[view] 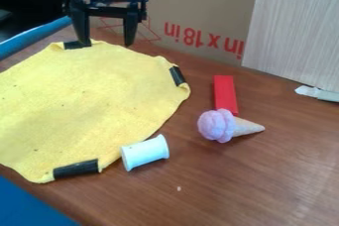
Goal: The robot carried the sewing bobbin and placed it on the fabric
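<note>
While your gripper (107, 44) hangs open, the sewing bobbin (145, 152) lies off the fabric (86, 98)

You have the fingers spread wide at the yellow cloth's far edge. Your white bobbin lies on its side on the wooden table (232, 185), right by the cloth's rim. Near it, you see a toy ice cream cone (225, 125) by a red block (225, 93).

White bobbin (145, 152), lying sideways, beside yellow fabric (86, 98)
</note>
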Available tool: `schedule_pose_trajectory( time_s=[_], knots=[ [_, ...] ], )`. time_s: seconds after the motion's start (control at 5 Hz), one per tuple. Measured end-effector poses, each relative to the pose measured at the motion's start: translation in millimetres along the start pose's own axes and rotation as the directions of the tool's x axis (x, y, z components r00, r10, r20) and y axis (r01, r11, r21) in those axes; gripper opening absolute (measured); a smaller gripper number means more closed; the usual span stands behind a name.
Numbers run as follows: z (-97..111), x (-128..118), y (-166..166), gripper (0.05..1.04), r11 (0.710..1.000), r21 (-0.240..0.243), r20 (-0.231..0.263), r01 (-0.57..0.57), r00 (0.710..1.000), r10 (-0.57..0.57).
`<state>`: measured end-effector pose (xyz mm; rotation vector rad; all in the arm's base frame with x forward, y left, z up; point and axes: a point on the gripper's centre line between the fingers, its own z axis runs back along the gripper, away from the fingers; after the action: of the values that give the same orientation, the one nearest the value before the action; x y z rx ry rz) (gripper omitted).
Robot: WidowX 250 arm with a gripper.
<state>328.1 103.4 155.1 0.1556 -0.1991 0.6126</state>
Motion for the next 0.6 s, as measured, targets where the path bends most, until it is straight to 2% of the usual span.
schedule_pose_trajectory(
  time_s=[0.2,0.4,0.6],
  knots=[
    [-10,-3,-1,1.001,1.0,0.008,-0.028,0.007,1.0,-0.007],
    [-18,-26,-5,1.001,0.991,-0.015,-0.05,0.133,0.99,-0.134],
    [-6,-38,-6,1.001,0.964,-0.067,0.002,0.257,0.966,-0.257]
  ],
)
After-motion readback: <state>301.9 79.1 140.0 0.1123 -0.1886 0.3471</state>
